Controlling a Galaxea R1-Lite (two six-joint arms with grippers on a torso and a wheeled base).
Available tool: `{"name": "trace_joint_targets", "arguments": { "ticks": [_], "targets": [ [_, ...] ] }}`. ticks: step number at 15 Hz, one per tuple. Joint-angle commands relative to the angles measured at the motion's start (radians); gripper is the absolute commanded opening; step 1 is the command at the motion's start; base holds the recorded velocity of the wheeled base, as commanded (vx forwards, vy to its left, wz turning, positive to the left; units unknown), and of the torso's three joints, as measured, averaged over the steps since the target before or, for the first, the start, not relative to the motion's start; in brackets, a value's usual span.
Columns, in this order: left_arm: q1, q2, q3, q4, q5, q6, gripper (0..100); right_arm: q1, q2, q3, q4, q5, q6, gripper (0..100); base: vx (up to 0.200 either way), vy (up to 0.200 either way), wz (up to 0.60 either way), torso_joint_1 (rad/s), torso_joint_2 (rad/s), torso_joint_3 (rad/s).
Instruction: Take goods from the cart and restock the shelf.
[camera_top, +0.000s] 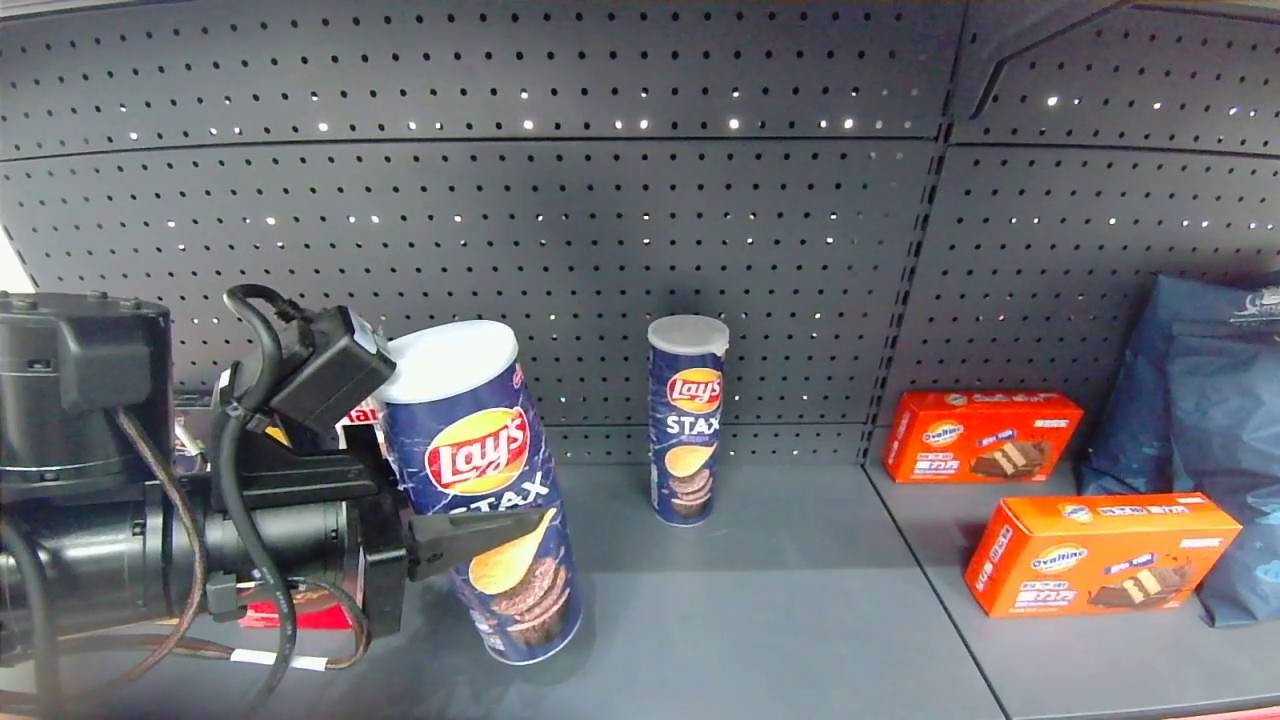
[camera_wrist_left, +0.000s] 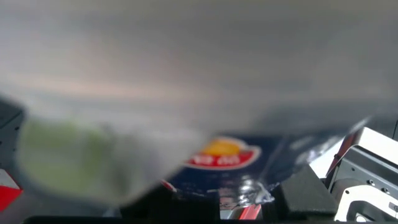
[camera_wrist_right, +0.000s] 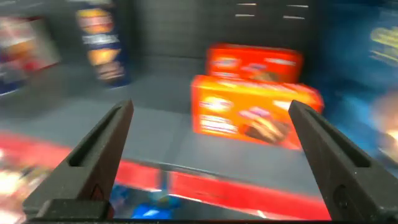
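head view: a grey shelf (camera_top: 780, 600) runs across in front of me, backed by a dark pegboard (camera_top: 600, 220) with light showing through some of its holes. an upright post splits the shelf into 2 bays.

my left arm comes in level from the left, low over the front of the left bay. my left gripper (camera_top: 500, 545) is clamped on a can (camera_top: 470, 440) of crisps, with 1 finger (camera_top: 470, 540) lying across the can's front, below its middle. the can is tilted, its white lid leaning toward the arm and its base down near the shelf's front. i cannot tell if the base touches the shelf. in the left wrist view the can (camera_wrist_left: 224, 155) is a close blur just ahead of the camera.

in the right wrist view my right gripper (camera_wrist_right: 211, 112) hangs before the right bay, fingers wide apart with nothing between them, above a red strip (camera_wrist_right: 249, 190) along the shelf's front edge.

a second can (camera_top: 688, 420) stands upright at the back of the left bay, well apart from the one i hold. 2 orange boxes lie in the right bay: a back box (camera_top: 980, 435) against the pegboard and a front box (camera_top: 1100, 553) nearer me. blue bags (camera_top: 1200, 420) lean just beside them at the far right. a red pack (camera_top: 290, 612) lies under my left arm, mostly hidden.
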Motion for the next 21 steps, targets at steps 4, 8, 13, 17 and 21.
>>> {"name": "trace_joint_targets", "arguments": {
  "ticks": [4, 8, 13, 17, 21],
  "targets": [
    [0.047, 0.033, -0.01, -0.006, -0.032, 0.0, 0, 0.238, 0.645, -0.326, -0.086, 0.051, -0.124, 100, 0.0, 0.0, 0.0, 0.0, 0.0, 0.0],
    [0.067, 0.051, -0.002, -0.012, -0.067, 0.006, 0, 0.285, 0.969, -0.441, -0.276, 0.12, -0.127, 100, 0.0, 0.0, 0.0, 0.0, 0.0, 0.0],
    [0.072, 0.059, -0.01, -0.027, -0.067, 0.003, 0, 0.298, 1.202, -0.565, -0.342, 0.153, -0.134, 100, 0.0, 0.0, 0.0, 0.0, 0.0, 0.0],
    [0.062, 0.061, -0.011, -0.027, -0.068, 0.003, 0, 0.302, 1.282, -0.576, -0.437, 0.219, -0.134, 100, 0.0, 0.0, 0.0, 0.0, 0.0, 0.0],
    [0.053, 0.061, -0.01, -0.027, -0.068, 0.003, 0, 0.295, 1.331, -0.577, -0.498, 0.314, -0.134, 100, 0.0, 0.0, 0.0, 0.0, 0.0, 0.0]
  ]
}}
